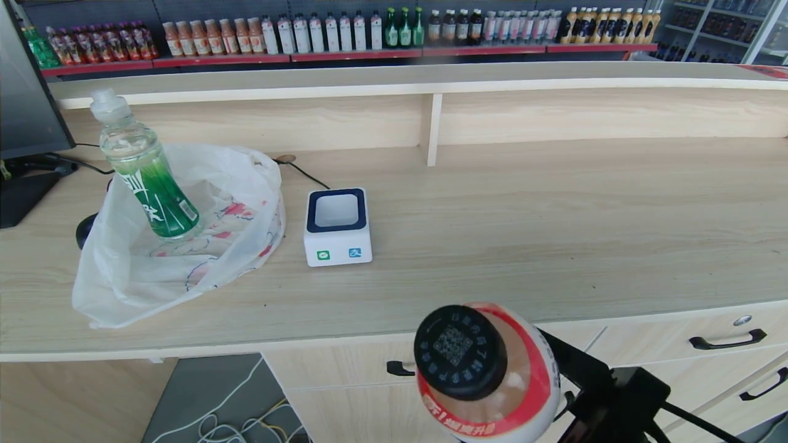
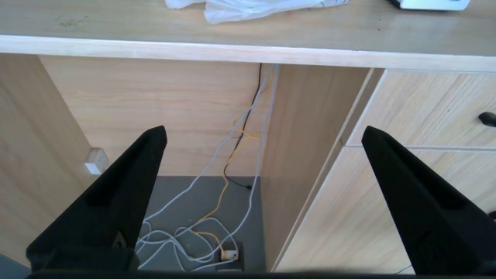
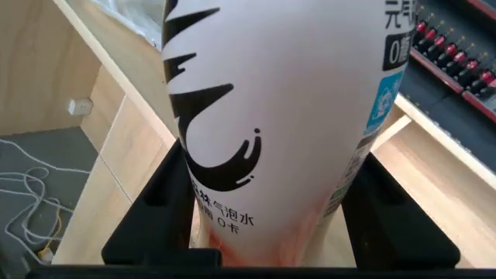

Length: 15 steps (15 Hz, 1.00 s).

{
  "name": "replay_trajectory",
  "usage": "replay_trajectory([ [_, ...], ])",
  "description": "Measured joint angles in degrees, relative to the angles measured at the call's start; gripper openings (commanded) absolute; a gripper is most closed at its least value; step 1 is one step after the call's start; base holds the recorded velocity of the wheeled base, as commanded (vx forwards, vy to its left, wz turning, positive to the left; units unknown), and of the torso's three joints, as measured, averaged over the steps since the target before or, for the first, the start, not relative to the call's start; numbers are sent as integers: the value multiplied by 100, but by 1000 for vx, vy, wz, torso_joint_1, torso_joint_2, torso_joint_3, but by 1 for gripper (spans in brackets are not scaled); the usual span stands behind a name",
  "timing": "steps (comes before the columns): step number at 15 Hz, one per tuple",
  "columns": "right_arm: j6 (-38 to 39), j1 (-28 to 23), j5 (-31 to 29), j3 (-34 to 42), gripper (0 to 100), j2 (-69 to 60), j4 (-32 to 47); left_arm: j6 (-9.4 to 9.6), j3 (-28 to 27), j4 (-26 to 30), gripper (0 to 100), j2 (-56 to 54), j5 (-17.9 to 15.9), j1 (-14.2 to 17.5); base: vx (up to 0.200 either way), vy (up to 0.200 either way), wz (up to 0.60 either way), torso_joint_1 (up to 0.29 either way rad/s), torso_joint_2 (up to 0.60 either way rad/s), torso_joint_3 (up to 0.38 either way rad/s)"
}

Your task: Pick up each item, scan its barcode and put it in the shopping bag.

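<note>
Black-capped bottle (image 1: 483, 369), lower centre, is clamped in the right gripper (image 3: 275, 221); tilt its label's barcode squarely over the scanner (image 1: 338, 226) window, left of centre. Left gripper (image 2: 256, 201) hangs spread, empty.

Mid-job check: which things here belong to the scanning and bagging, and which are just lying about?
Job: black-capped bottle in the right pincer; scanner; shopping bag; green bottle on it.
Lying about: monitor; shelved drinks; drawers; floor cables.
</note>
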Motion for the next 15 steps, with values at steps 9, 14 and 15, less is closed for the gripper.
replay_trajectory([
  [9,2222,-1690,-15,-1237,0,177,107,-2,0,0,100,0,2,0,0,0,0,0,0,0],
  [14,3591,-2906,922,-2558,0,608,734,0,0,0,100,0,2,0,0,0,0,0,0,0],
  [15,3695,-2981,939,-2630,0,656,729,0,0,1,100,0,2,-2,0,0,0,0,0,0],
])
